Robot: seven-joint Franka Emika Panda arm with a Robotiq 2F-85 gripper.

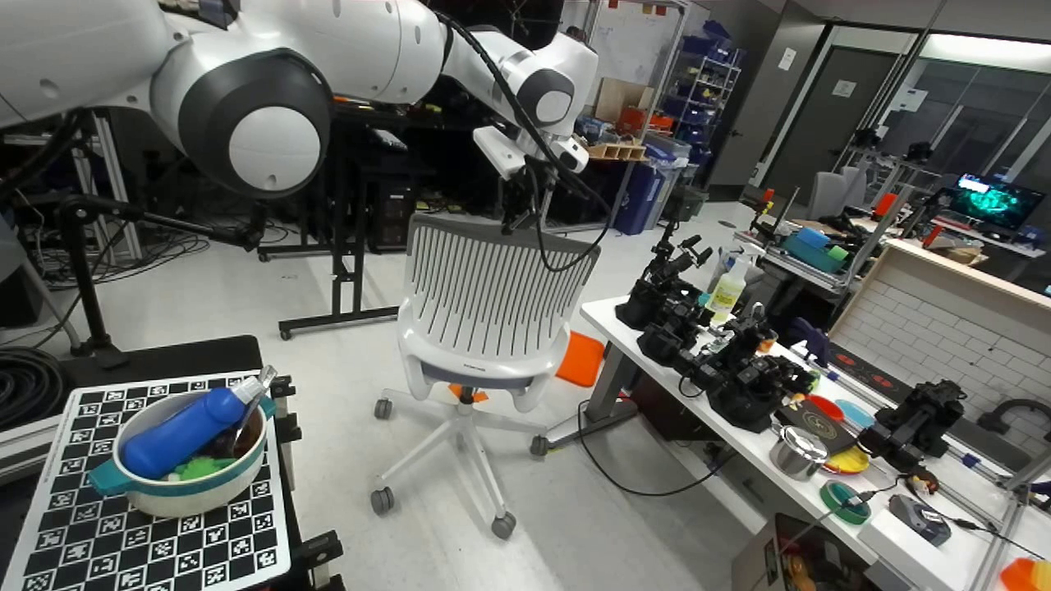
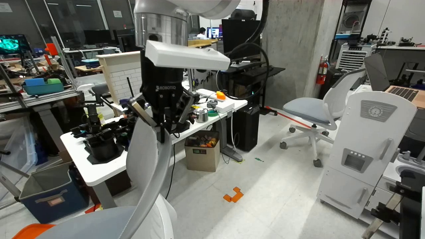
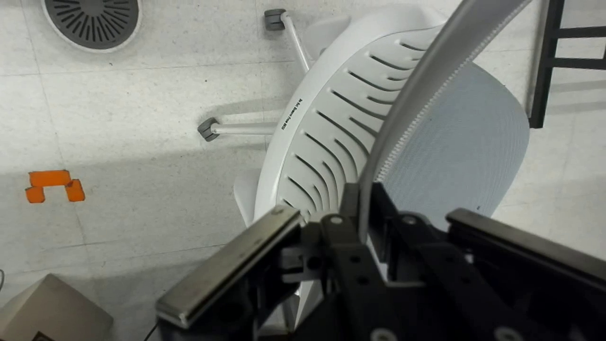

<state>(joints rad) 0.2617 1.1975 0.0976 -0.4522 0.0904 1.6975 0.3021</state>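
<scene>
The jaws grip the chair (image 1: 480, 355) by the top edge (image 3: 406, 111) of its backrest (image 3: 326, 131), one jaw on either side. The chair stands on the floor (image 3: 156, 189). Orange patches (image 3: 49, 178) lie behind the chair; near it stands a white surface (image 2: 78, 151) bearing black machinery (image 2: 103, 147); well apart from it, a pot (image 1: 193, 498) holds a blue bottle (image 1: 185, 431).

Blue bottle (image 1: 182, 432) propped in teal-handled pot (image 1: 190, 498), set on checkered board (image 1: 156, 560). Beige bin (image 2: 202, 161) filled with small items (image 2: 208, 142), possibly toys.
</scene>
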